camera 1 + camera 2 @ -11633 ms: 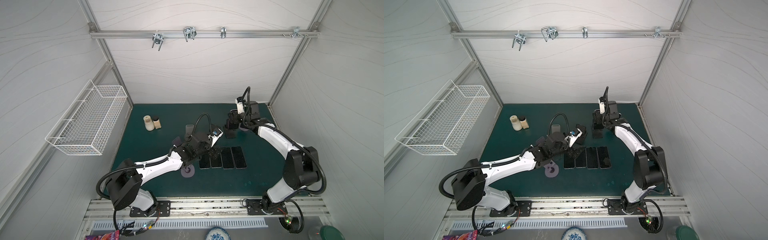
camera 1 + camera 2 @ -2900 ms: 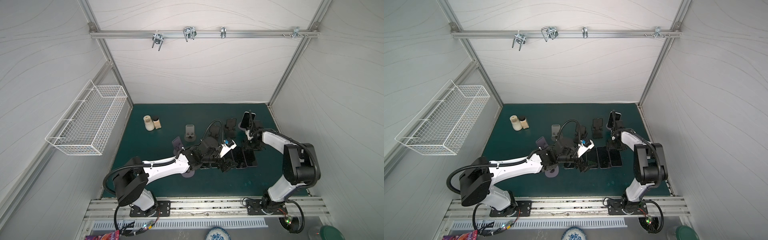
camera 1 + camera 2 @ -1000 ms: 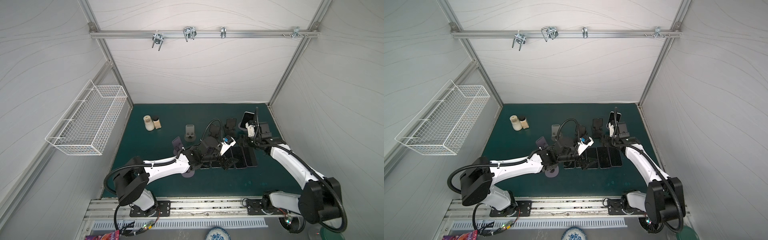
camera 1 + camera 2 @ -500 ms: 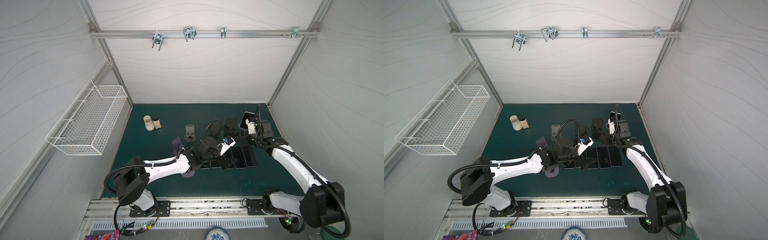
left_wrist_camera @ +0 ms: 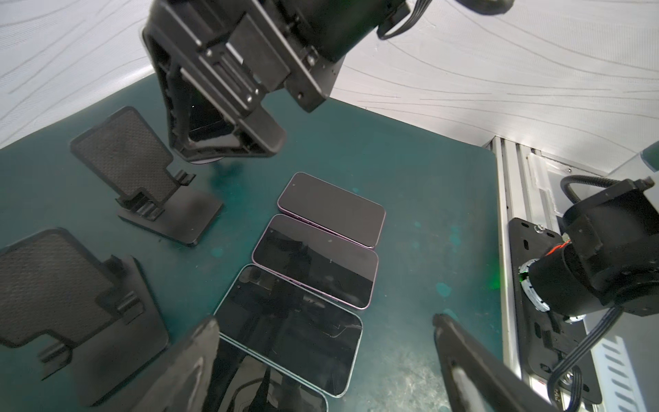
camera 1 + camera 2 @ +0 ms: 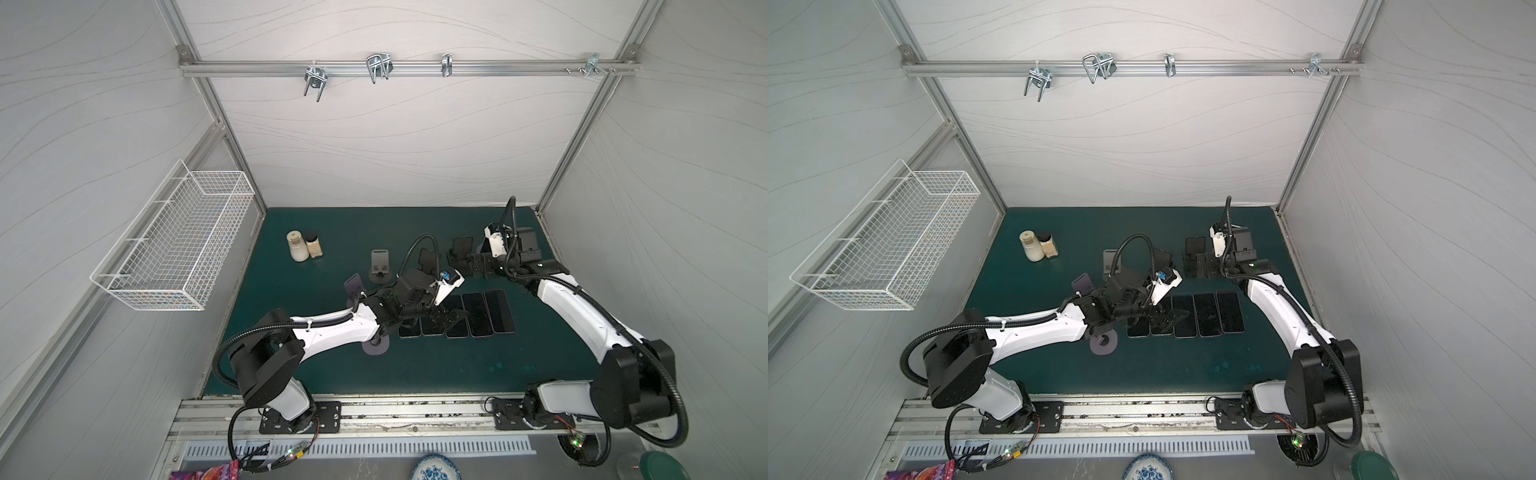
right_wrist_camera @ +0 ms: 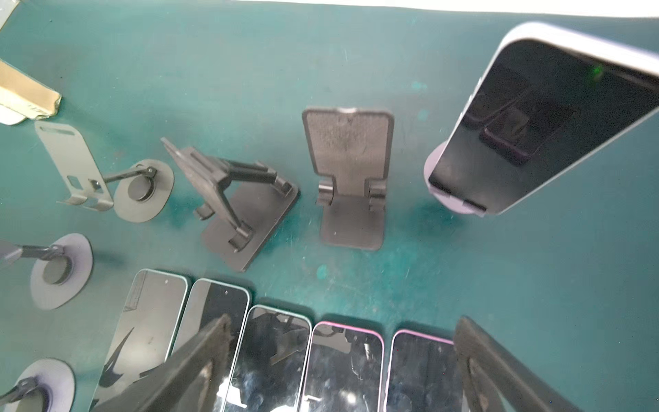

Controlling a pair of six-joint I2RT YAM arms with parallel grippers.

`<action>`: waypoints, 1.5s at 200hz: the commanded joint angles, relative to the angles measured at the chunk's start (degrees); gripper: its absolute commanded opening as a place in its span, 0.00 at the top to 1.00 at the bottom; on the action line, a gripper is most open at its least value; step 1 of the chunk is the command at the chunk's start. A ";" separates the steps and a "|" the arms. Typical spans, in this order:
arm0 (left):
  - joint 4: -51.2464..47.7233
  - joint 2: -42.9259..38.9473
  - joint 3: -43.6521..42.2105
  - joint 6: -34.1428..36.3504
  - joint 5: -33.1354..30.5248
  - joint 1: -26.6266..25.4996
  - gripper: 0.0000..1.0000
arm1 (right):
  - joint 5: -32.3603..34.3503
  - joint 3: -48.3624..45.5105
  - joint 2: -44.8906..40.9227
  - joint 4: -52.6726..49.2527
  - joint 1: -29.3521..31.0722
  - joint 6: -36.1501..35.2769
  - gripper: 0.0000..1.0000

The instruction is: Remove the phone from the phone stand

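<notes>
**Right gripper open and empty; phone on its stand sits back-right of it**

Left gripper (image 5: 324,323): jaws spread wide, holding nothing, hovering over the left part of the row of five phones (image 6: 478,313) lying flat mid-mat (image 6: 415,374). Not the arm for this one, I'd say.

Behind the row: grey stand (image 7: 89,171) with a round base, plus two black folding stands (image 7: 351,178) with matte textured pads. All empty.

Right gripper (image 7: 344,319): fingers wide apart, nothing between them, above the strip between row and stands.

Phone (image 7: 545,125) rests in the lilac stand (image 7: 433,171) toward the mat's back right corner, off the gripper's line, further back and right. Long axis is near upright and leaning back, with the bottom edge in the lip.

Glossy dark glass with a rounded pale frame looks slick. My read: pinch the side edges and lift up out of the lip.
</notes>
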 commanded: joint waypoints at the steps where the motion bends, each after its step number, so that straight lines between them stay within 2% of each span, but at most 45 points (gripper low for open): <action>1: 3.96 1.01 2.21 0.77 1.19 0.76 0.05 | 0.34 1.59 1.03 1.57 -0.13 -2.06 0.01; 46: 7.52 3.56 3.93 -0.70 1.44 1.49 0.04 | 0.54 3.35 2.37 2.52 -0.17 -0.32 0.01; 104: 11.92 8.58 8.80 0.07 -1.31 2.34 0.03 | 2.83 4.43 4.22 5.04 -1.56 1.27 0.04; 156: 12.99 15.40 16.89 2.19 -12.26 2.54 0.03 | 8.67 3.61 5.75 11.33 -2.31 4.88 0.04; 212: 19.35 19.86 19.17 -1.97 -18.38 2.54 0.03 | 16.21 5.16 8.60 13.65 -2.53 7.00 0.01; 258: 19.41 21.71 19.91 -1.06 -17.75 2.54 0.03 | 18.59 6.91 10.43 15.33 -3.09 5.09 0.01; 300: 19.51 25.84 24.01 -1.10 -13.45 2.72 0.03 | 20.82 8.70 12.56 15.80 -3.76 5.11 0.01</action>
